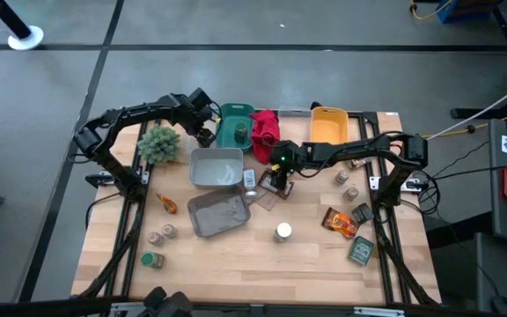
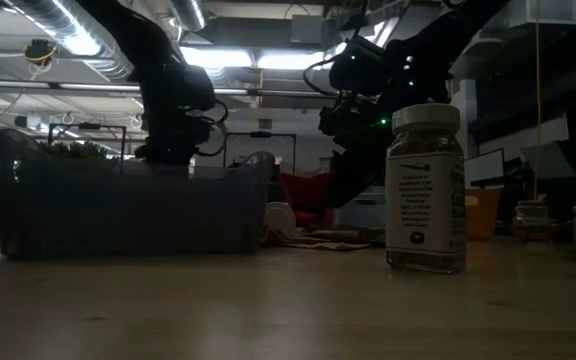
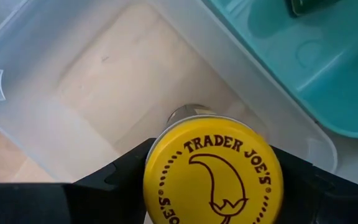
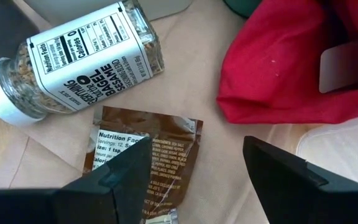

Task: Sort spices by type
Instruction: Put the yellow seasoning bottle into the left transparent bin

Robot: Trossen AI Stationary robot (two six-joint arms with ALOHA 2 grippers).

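Now, right fingers [image 4: 191,180] part open, empty, above flat brown spice packet [image 4: 143,163]; thin, bendy, light: pinch an edge. At ten o'clock, left fingers [image 3: 213,180] hugging yellow-lidded jar [image 3: 213,177].

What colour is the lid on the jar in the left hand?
Yellow, with dark brown lettering and a chili drawing on the lid; the left wrist view shows it best.

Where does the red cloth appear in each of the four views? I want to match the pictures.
High view: the red cloth lies at the table's far edge, between the green and yellow bins.
Low view: far behind, a red shape right of the grey bin.
Left wrist view: not in it.
Right wrist view: it fills the upper right.
Shared landmark: the lying white-lidded jar near the cloth.
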